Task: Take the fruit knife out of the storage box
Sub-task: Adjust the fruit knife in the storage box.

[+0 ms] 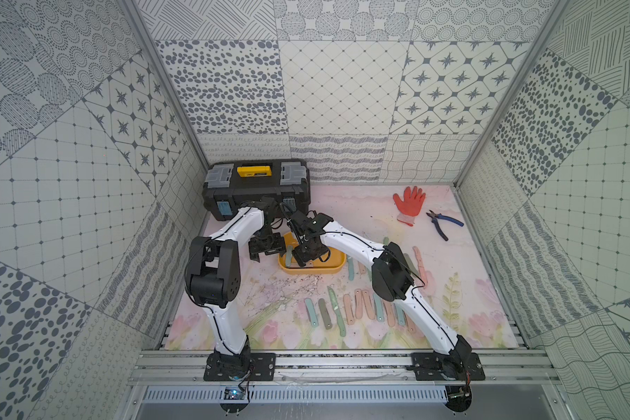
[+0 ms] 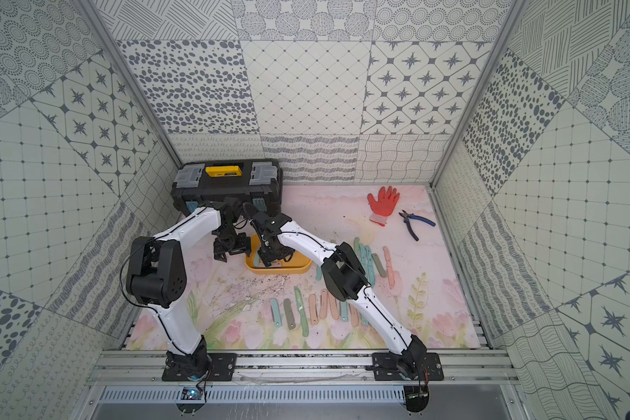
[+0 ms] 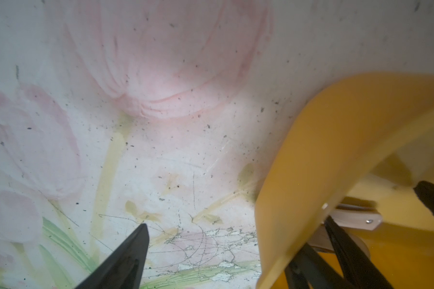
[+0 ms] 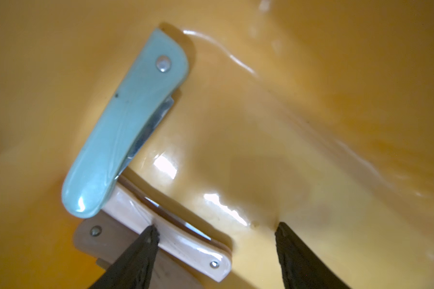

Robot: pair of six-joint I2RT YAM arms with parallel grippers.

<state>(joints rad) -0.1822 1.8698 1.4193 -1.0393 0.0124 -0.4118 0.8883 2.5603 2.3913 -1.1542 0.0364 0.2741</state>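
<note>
fruit knife (image 4: 181,240), folded, lies beneath the released right hand (image 4: 216,227) in the storage box (image 4: 311,100), whose wall the spread, empty left hand (image 3: 236,222) straddles, likely to brace it.

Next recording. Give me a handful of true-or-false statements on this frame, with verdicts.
1. The right pincer is inside the storage box, open. True.
2. The teal folding knife overlaps the cream folding knife. True.
3. The black toolbox stands open. False: it is closed.
4. The red glove lies in the storage box. False: it lies on the mat near the pliers.
</note>
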